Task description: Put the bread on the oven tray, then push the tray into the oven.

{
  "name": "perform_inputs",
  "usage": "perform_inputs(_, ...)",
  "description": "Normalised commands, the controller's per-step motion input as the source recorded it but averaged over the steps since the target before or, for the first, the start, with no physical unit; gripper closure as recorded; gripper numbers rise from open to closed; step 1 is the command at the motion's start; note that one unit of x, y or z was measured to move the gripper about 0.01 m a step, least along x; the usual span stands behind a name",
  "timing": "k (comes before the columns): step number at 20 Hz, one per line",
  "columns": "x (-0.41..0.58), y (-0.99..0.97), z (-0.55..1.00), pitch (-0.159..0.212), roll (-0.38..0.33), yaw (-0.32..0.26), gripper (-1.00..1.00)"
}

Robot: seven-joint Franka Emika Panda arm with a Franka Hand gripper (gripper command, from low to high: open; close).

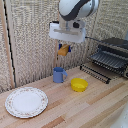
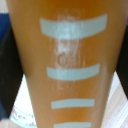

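Note:
My gripper [image 1: 64,50] hangs from the white and grey arm, shut on the orange-brown bread [image 1: 63,49], held in the air above the blue mug [image 1: 59,75]. In the wrist view the bread [image 2: 70,65] fills the frame, orange with pale stripes, with dark fingers at both sides. The oven [image 1: 116,50] stands open at the exterior view's right, black and silver. Its dark wire-rack oven pan [image 1: 96,70] sticks out at the front, low over the table, well to the right of the gripper.
A yellow bowl [image 1: 78,84] sits on the wooden table [image 1: 95,107] next to the mug. A round white patterned plate [image 1: 26,101] lies at the exterior view's left. A woven screen stands behind.

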Motion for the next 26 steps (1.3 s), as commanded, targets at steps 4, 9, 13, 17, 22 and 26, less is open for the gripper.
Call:
perform_inputs(4,0.044,-0.88,0.33,0.000,0.033,-0.088,1.00)
perform_inputs(9,0.057,-0.90,0.23,0.000,0.047,-0.068,1.00)
perform_inputs(13,0.115,-0.86,0.13,-0.001,0.043,-0.085,1.00)
perform_inputs(17,0.221,-0.81,0.12,-0.005,0.032,-0.100,1.00)
perform_inputs(22,0.339,-0.78,0.15,-0.002,0.030,-0.094,1.00)
perform_inputs(26,0.536,-0.73,0.22,0.000,0.050,-0.072,1.00)
